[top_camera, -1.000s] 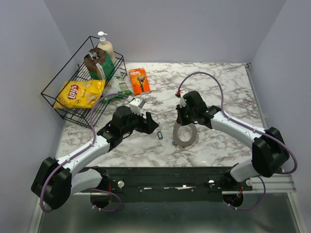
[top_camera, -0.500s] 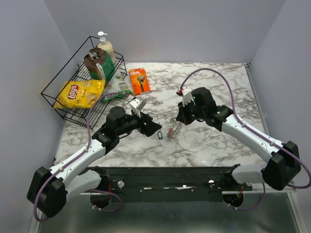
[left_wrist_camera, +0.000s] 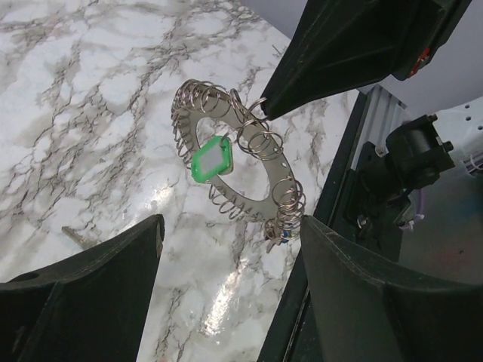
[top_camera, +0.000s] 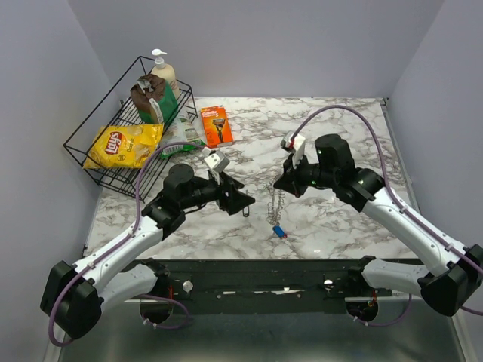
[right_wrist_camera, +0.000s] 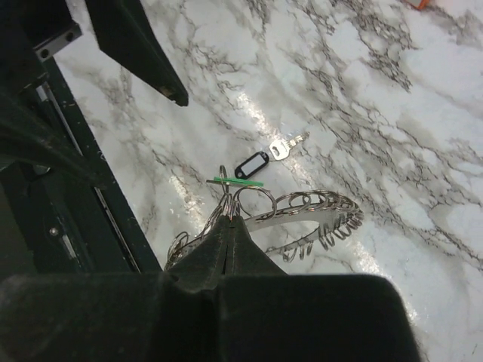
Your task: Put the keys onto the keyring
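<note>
My right gripper [top_camera: 284, 185] is shut on the top rim of the keyring [top_camera: 277, 205], a grey toothed coil that hangs edge-on above the marble. A blue-tagged key [top_camera: 279, 231] dangles at its bottom. In the left wrist view the keyring [left_wrist_camera: 281, 170] faces me with a green-tagged key [left_wrist_camera: 210, 160] in its middle. My left gripper [top_camera: 240, 202] is open and empty just left of the ring. The slim silver key with the dark oval loop [right_wrist_camera: 267, 157] lies on the table. In the right wrist view my gripper [right_wrist_camera: 232, 219] pinches the ring's wire loops [right_wrist_camera: 321, 202].
A black wire basket [top_camera: 98, 162] at the back left holds a yellow chip bag [top_camera: 121, 145], a soap bottle [top_camera: 162, 75] and a green pack. An orange razor pack [top_camera: 216, 124] lies beside it. A dark metal rail [top_camera: 264, 275] runs along the near edge.
My right gripper has lifted the keyring off the table, so it went from lying flat to hanging upright. The right arm rose. My left gripper edged toward the ring.
</note>
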You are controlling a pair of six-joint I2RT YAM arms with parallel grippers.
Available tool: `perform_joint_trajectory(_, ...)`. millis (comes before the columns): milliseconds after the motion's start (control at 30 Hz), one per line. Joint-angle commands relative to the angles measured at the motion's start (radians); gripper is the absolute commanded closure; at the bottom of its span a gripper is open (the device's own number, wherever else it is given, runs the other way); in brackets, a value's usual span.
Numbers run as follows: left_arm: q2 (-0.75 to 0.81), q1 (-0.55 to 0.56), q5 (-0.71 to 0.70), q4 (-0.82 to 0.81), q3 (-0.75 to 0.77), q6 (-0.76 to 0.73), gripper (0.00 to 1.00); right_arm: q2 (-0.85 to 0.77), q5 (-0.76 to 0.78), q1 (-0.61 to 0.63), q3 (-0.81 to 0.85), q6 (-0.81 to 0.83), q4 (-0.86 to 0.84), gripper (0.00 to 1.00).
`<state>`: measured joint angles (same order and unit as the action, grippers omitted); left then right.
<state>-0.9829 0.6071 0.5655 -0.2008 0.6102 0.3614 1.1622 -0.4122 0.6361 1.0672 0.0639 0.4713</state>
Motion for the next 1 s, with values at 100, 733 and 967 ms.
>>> perform_joint_trajectory(100, 0.027, 0.017, 0.091, -0.014, 0.063, -0.018, 0.19, -0.064, -0.158, 0.008, 0.043, 0.068, 0.013, 0.99)
perform_joint_trajectory(733, 0.029, 0.031, 0.47, -0.158, 0.177, 0.077, 0.35, -0.087, -0.505, 0.008, 0.063, 0.109, 0.033, 0.99)
perform_joint_trajectory(967, -0.04, 0.049, 0.497, -0.18, 0.215, 0.076, 0.45, -0.096, -0.517, 0.008, 0.068, 0.106, 0.033, 0.99)
